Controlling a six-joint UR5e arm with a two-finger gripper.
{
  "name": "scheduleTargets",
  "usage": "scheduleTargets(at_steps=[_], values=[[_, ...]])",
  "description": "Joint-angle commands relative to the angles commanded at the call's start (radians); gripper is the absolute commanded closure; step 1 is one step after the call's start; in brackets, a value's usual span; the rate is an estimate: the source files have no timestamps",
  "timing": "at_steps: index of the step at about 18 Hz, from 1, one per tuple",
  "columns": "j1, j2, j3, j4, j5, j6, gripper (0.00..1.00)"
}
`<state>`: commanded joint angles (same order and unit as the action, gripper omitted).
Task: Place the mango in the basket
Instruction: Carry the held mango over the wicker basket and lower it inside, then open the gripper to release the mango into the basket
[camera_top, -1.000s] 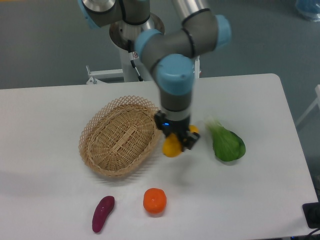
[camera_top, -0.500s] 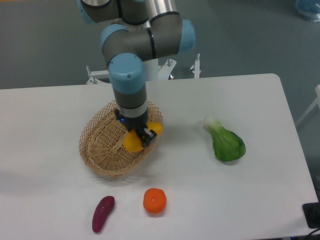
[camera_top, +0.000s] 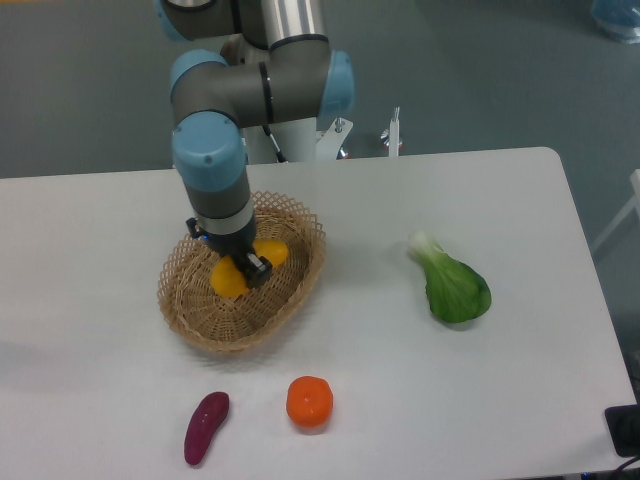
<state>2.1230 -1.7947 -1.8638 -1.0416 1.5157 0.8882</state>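
Now the mango, clamped in the closed claw, has been carried from the basket's three-o'clock rim to above its centre, so only lowering and release are judged to remain.

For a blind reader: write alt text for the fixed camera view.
A robot gripper holds a yellow mango over the inside of a wicker basket on a white table. A bok choy, orange and purple sweet potato lie nearby.
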Motion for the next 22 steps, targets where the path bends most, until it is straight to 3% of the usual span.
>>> scheduleTargets(at_steps=[4, 8, 12, 18, 19, 21, 22], values=[[-0.012, -0.028, 0.0, 0.002, -0.009, 0.006, 0.57], [-0.014, -0.054, 0.0, 0.057, -0.005, 0.011, 0.5], [-0.014, -0.067, 0.0, 0.058, -0.002, 0.011, 0.48], [-0.014, -0.077, 0.006, 0.058, -0.002, 0.012, 0.36], [-0.014, -0.077, 0.011, 0.058, -0.002, 0.017, 0.31], [-0.012, -0.075, 0.017, 0.06, -0.002, 0.043, 0.01], [-0.011, -0.071, 0.017, 0.06, -0.002, 0.055, 0.0]])
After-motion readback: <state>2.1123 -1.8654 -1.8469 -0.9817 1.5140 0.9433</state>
